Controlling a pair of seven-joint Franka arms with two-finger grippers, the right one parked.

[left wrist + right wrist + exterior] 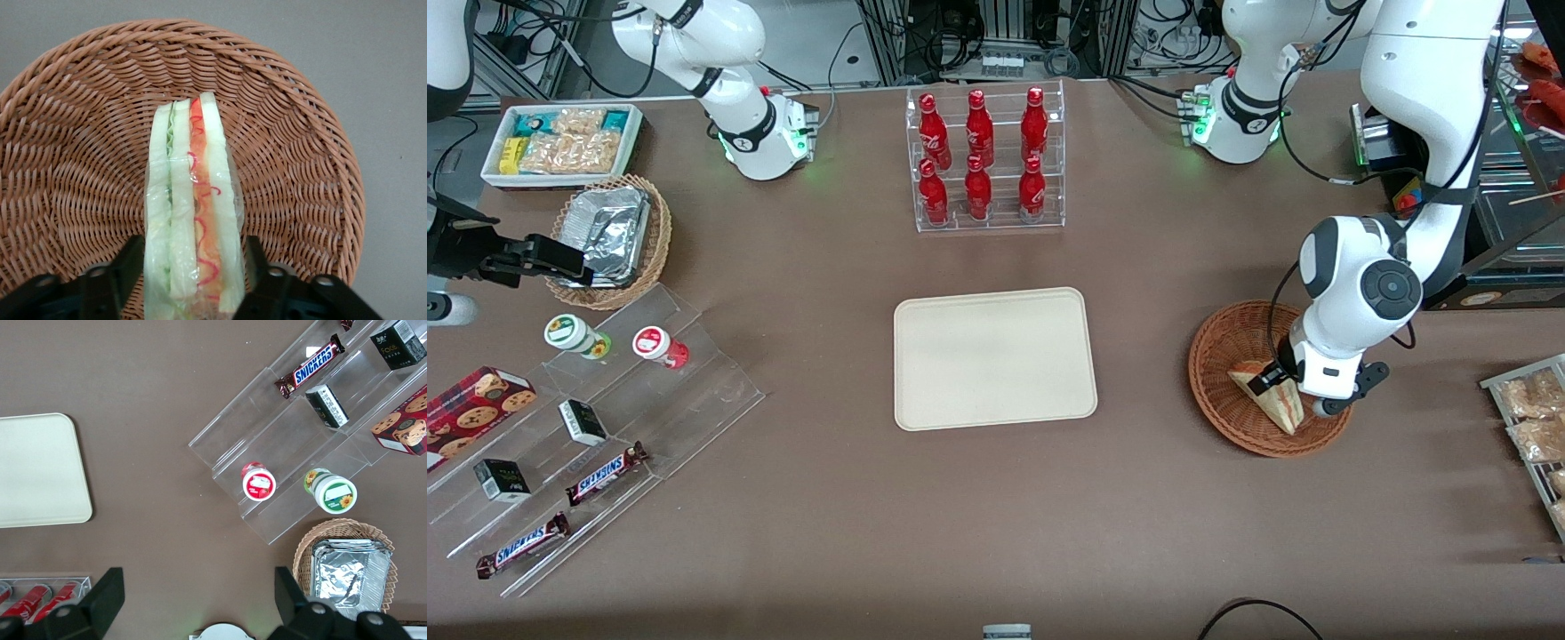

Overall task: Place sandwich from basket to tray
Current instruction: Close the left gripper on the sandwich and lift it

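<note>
Six red bottles [983, 160] in clear rack, Snickers bars [605, 473], foil container [609, 233]

rough woven wicker basket [80, 167], glossy film-wrapped sandwich [193, 207].

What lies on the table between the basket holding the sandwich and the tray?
Nothing: in the front view only bare brown table separates the basket from the tray. The gripper is down in the basket, its fingers either side of the sandwich.

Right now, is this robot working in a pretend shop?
Probably a mock snack shop in a lab: a rack of red bottles, Snickers bars on clear steps, and the claw around a sandwich in a basket.
</note>
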